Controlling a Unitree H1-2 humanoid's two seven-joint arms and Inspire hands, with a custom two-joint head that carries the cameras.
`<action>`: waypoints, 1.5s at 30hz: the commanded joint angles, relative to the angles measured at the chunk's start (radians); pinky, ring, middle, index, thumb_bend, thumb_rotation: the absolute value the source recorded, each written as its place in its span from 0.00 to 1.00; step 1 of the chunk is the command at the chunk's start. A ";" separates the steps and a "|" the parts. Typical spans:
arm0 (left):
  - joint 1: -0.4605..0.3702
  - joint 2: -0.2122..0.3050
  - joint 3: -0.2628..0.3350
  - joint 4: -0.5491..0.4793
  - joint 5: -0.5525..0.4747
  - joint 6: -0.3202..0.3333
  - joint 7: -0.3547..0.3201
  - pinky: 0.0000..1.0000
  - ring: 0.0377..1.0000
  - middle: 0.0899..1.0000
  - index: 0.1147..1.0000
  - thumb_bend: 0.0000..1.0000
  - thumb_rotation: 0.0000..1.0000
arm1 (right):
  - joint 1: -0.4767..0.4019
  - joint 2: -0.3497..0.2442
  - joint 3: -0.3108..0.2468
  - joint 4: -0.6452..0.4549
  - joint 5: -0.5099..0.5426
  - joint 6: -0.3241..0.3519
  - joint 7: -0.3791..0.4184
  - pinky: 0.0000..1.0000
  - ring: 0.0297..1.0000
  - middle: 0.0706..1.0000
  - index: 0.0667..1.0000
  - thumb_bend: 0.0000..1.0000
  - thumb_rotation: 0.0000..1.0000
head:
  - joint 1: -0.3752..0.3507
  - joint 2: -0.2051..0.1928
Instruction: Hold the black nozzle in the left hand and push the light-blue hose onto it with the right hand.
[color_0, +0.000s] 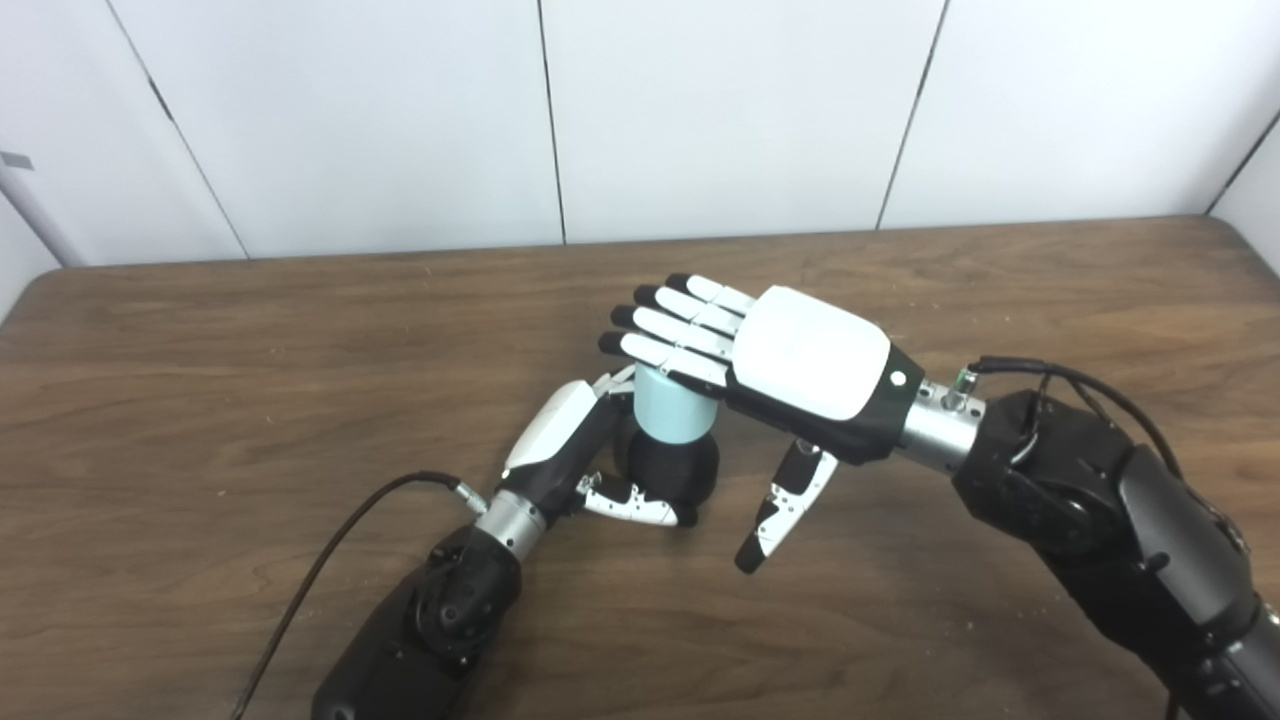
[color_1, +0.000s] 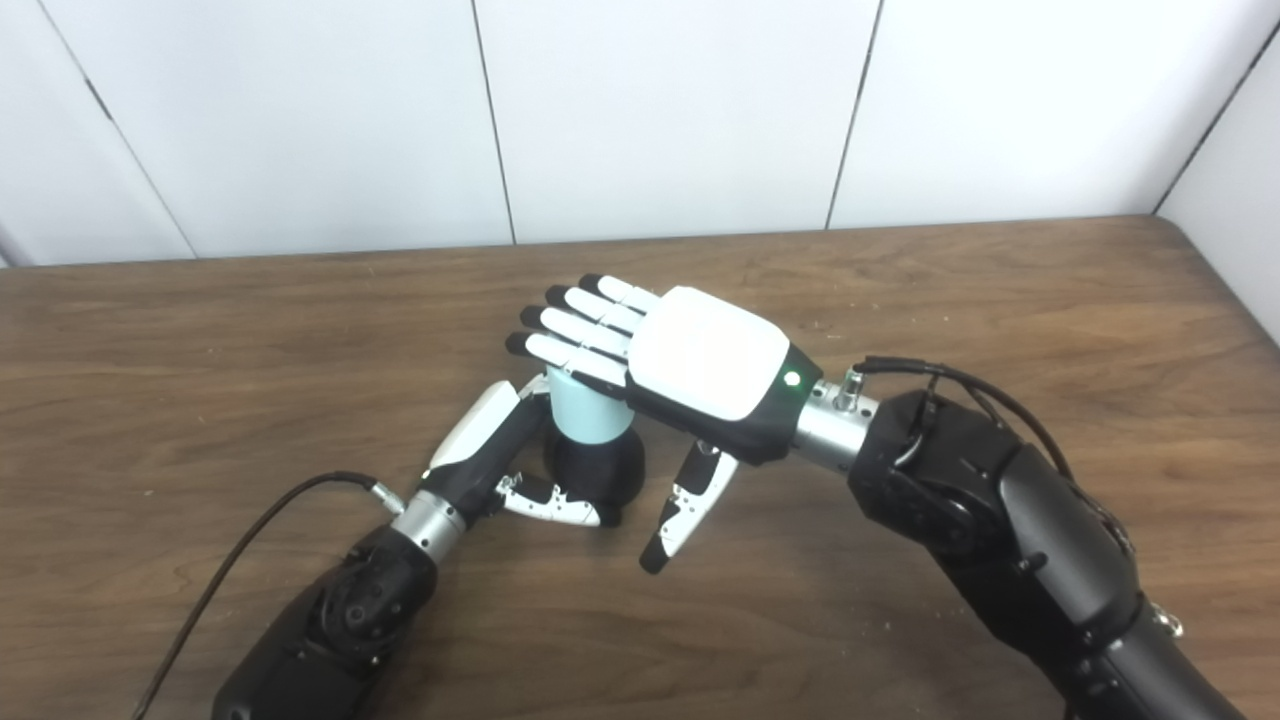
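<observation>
left hand (color_0: 565, 440): wrapped around the black nozzle (color_0: 672, 468), low on the table (color_0: 200, 420) | light-blue hose (color_0: 672, 405): stands on the nozzle, looks stiff and light; push from its top | right hand (color_0: 790, 365): flat, fingers close together, resting on the hose top

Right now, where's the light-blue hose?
Mid-table, the hose stands upright on the black nozzle, which the left hand grips; the right hand lies flat over its top.
</observation>
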 joint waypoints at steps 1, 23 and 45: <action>0.135 0.008 -0.053 0.076 0.030 0.035 -0.065 1.00 0.96 0.79 0.42 0.50 0.08 | 0.042 -0.018 0.062 0.046 -0.007 -0.006 0.108 1.00 1.00 1.00 1.00 0.99 0.58 | 0.000 0.001; 0.135 0.007 -0.052 0.076 0.029 0.033 -0.064 1.00 0.96 0.79 0.42 0.50 0.08 | 0.036 -0.027 0.076 0.036 -0.005 0.007 0.122 1.00 1.00 1.00 1.00 0.98 0.58 | 0.000 0.004; 0.135 0.007 -0.049 0.073 0.027 0.039 -0.067 1.00 0.96 0.79 0.42 0.50 0.08 | 0.034 -0.030 0.083 0.036 0.006 0.015 0.117 1.00 1.00 1.00 1.00 0.98 0.57 | 0.000 0.006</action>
